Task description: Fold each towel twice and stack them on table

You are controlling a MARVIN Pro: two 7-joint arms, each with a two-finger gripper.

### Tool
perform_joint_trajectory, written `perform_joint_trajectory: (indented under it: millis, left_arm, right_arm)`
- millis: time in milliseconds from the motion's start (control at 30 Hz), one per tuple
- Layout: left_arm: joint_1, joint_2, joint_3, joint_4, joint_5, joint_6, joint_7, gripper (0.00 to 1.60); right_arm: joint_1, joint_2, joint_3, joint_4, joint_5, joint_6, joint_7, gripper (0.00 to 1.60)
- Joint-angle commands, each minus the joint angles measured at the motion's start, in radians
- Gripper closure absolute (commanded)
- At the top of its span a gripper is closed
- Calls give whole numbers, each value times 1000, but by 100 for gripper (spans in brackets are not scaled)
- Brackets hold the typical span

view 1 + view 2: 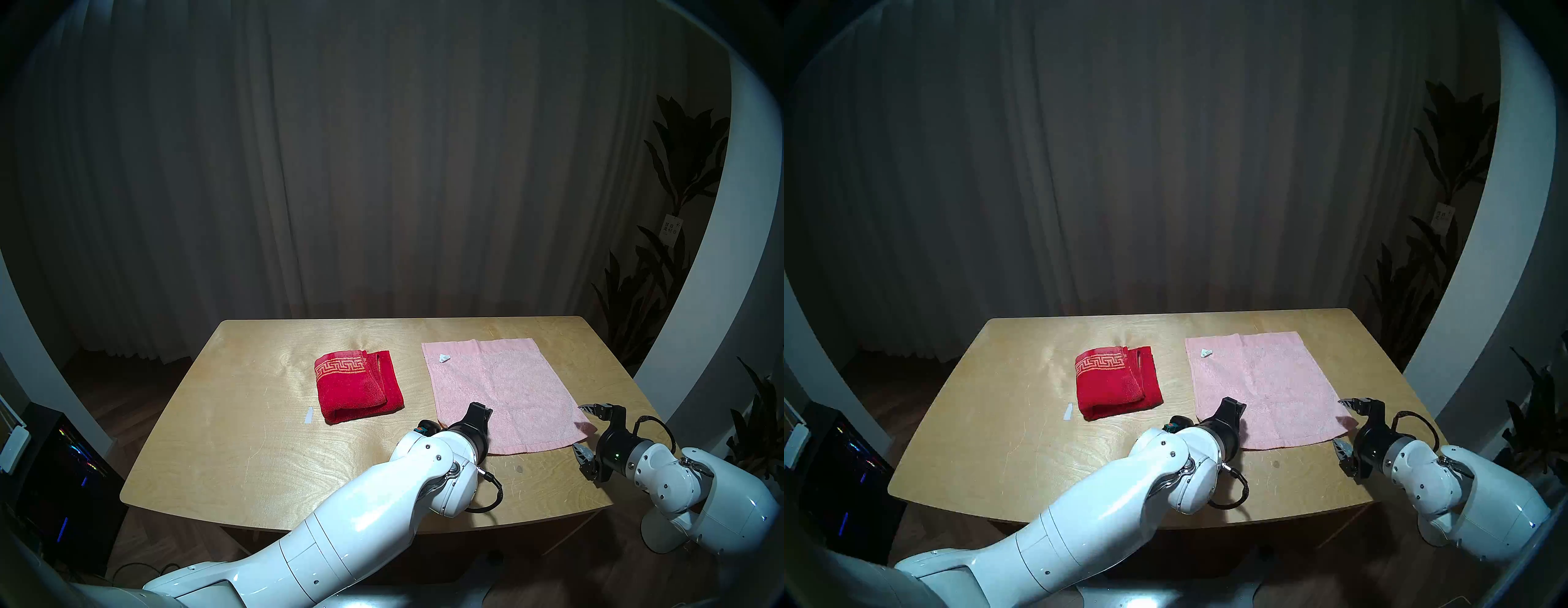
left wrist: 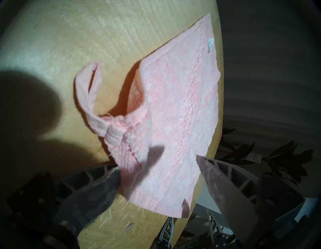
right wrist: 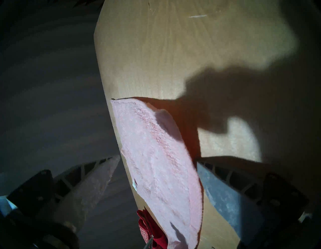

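L gripper (image 2: 158, 167) hangs over the near-left corner of the pink towel (image 1: 505, 395), fingers (image 2: 231, 184) spread wide, holding nothing; corner loop (image 2: 88, 90) lies just beyond the tips, whether a tip touches the cloth can't be told. R gripper (image 1: 584, 429) sits at the towel's near-right corner, fingers (image 3: 231, 194) likewise wide apart w/ the corner between them, not pinched. Pink towel lies flat, unfolded, on the right half of the plywood table (image 1: 237, 424). Red towel (image 1: 358, 384), already folded, gold key border up, rests mid-table, well apart from both grippers.
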Motion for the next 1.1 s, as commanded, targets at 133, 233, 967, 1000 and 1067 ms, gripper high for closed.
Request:
perform_joint_trajectory:
  millis: [133,233,967,1000,1067]
  left_arm:
    - [-8,16,-9,58,-8,10,17,4]
    - [-9,22,-11,48,-14,17,26,21]
    - [-5,106,-5,-113,-24,79,175,160]
    - [-1,112,-6,-125,-26,81,180,160]
    - [1,124,-5,-149,-28,94,192,160]
  right_arm:
    - [177,-62,-110,75,-40,-4,-53,69]
    - [213,-70,-134,96,-49,-3,-65,95]
    - [18,43,38,-57,18,17,-92,160]
    - [3,51,48,-69,22,15,-92,160]
    - [-10,64,60,-83,29,26,-99,160]
